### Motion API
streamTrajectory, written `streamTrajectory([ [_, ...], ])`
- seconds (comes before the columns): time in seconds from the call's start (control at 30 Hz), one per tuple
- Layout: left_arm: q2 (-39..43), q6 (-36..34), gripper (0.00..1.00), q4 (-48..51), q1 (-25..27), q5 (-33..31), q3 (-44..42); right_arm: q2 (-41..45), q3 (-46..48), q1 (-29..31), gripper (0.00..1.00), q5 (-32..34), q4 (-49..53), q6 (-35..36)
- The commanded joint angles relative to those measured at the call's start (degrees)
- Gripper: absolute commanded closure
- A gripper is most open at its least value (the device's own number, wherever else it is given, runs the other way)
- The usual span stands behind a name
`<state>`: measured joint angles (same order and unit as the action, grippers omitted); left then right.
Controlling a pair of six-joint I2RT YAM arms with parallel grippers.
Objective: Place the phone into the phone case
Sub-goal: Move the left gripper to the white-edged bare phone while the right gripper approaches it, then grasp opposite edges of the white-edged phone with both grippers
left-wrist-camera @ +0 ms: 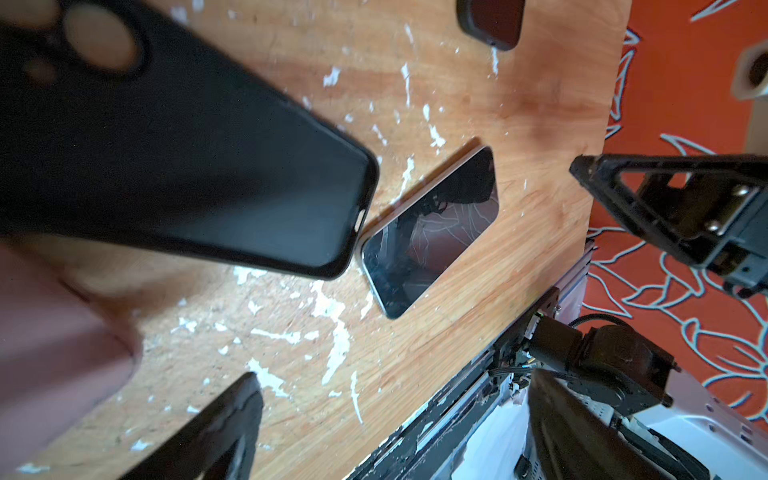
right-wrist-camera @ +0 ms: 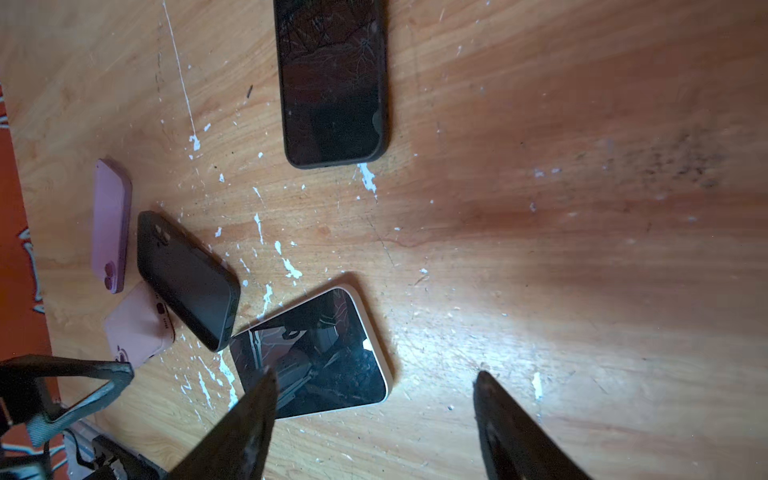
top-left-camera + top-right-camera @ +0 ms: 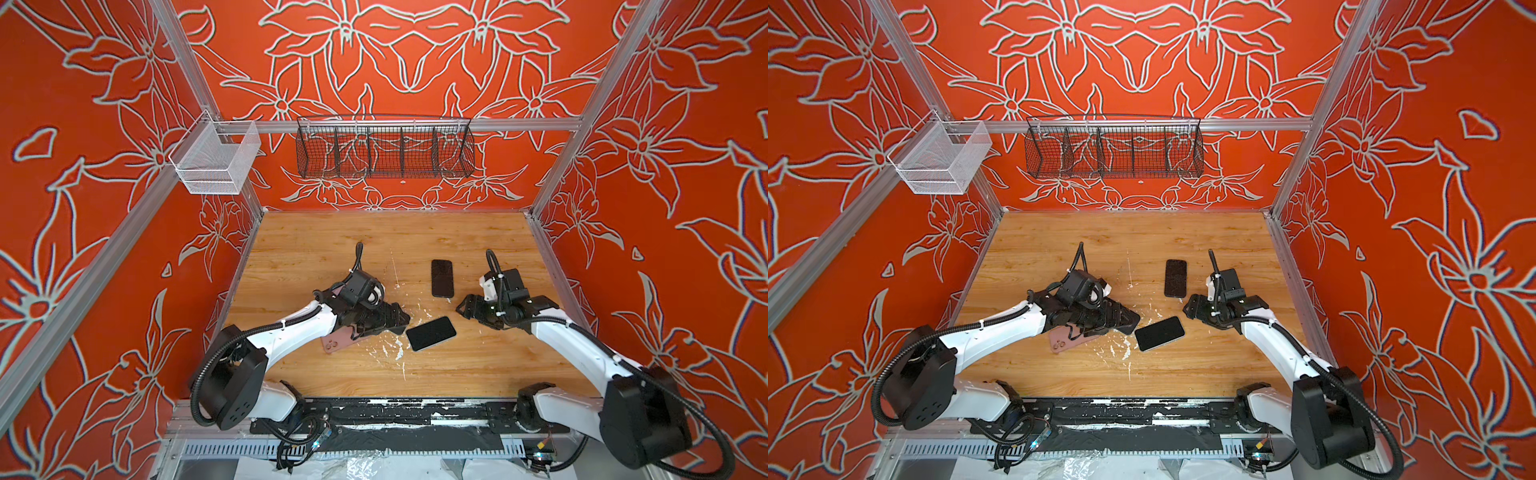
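A white-edged phone (image 3: 431, 333) (image 3: 1159, 333) lies screen up on the wooden table, also in the left wrist view (image 1: 432, 232) and the right wrist view (image 2: 316, 353). An empty black phone case (image 2: 187, 278) (image 1: 187, 158) lies tilted on a pink case (image 2: 137, 328) (image 3: 334, 344), one corner against the phone. My left gripper (image 3: 397, 322) (image 1: 390, 415) hangs open over the black case, holding nothing. My right gripper (image 3: 465, 308) (image 2: 374, 399) is open just right of the phone, with the phone's right end and bare table showing between its fingers.
A second phone in a black case (image 3: 441, 278) (image 2: 332, 83) lies further back. A purple case (image 2: 111, 224) lies beside the pink one. White paint flecks mark the table (image 3: 374, 249). A black wire basket (image 3: 384, 147) and a white mesh bin (image 3: 214, 160) hang on the frame.
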<state>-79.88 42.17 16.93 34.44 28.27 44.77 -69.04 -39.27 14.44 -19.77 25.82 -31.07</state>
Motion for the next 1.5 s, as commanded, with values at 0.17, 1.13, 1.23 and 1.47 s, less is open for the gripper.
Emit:
streamTrajectory([
  [0.17,-0.59,6.32,0.03,-8.51,3.79,3.61,-3.77,-5.80,-3.02,2.10,0.23,-0.35,0.64,4.94],
  [1.13,-12.36,13.00,0.03,-28.27,5.11,8.76,-4.74,-10.98,1.07,6.07,0.24,-6.10,-5.64,0.35],
  [1.23,-14.58,13.91,0.03,-29.86,5.29,9.55,-4.21,-10.55,1.79,6.39,0.24,-6.25,-6.04,-0.28],
  [1.47,-15.94,15.65,0.03,-32.82,5.47,9.52,-4.78,-8.66,5.22,6.92,0.24,-7.34,-8.41,-2.26],
])
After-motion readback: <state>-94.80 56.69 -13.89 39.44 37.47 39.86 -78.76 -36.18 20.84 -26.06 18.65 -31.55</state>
